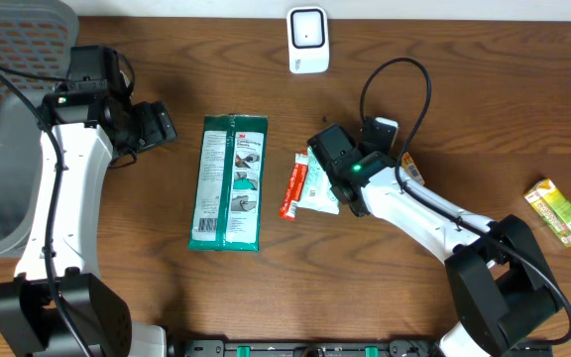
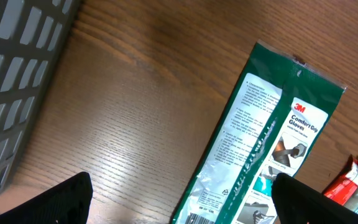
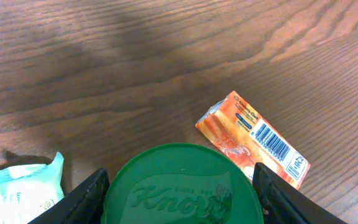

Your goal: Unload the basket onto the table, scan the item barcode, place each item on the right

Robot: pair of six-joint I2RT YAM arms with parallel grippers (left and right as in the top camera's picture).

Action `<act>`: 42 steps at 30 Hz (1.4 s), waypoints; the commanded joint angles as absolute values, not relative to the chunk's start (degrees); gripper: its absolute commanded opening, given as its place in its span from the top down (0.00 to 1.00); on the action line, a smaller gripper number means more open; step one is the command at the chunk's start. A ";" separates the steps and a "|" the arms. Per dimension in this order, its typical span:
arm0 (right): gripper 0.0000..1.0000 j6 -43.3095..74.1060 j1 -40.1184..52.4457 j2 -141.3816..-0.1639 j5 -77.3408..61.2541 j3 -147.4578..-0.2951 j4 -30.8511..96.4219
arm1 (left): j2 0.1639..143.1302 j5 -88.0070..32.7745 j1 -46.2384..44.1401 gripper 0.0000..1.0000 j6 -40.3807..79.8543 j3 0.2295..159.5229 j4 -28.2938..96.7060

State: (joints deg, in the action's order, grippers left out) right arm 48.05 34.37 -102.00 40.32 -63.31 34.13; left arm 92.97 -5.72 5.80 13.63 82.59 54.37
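My right gripper (image 3: pixel 182 200), clamped on the green-lidded tub (image 3: pixel 180 177), must face its barcode squarely to the scanner (image 1: pixel 307 40); my left gripper (image 2: pixel 185 200) gapes empty.

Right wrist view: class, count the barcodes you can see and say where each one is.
1: the barcode is on the orange box, up and right of the Knorr lid. Others may be hidden on faces turned away.
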 commanded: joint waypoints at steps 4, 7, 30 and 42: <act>0.42 44.49 34.92 -101.10 36.71 -62.85 34.24 | 93.23 -5.80 6.09 0.08 13.30 82.74 54.57; 0.37 44.47 34.92 -100.33 35.79 -62.85 34.59 | 93.23 -5.80 6.09 0.08 13.30 82.74 54.57; 0.10 34.11 21.67 -90.26 1.52 -72.31 48.80 | 93.23 -5.80 6.09 0.08 13.30 82.74 54.57; 0.08 30.52 12.10 -97.01 -8.86 -74.19 52.93 | 93.23 -5.80 6.09 0.08 13.30 82.74 54.57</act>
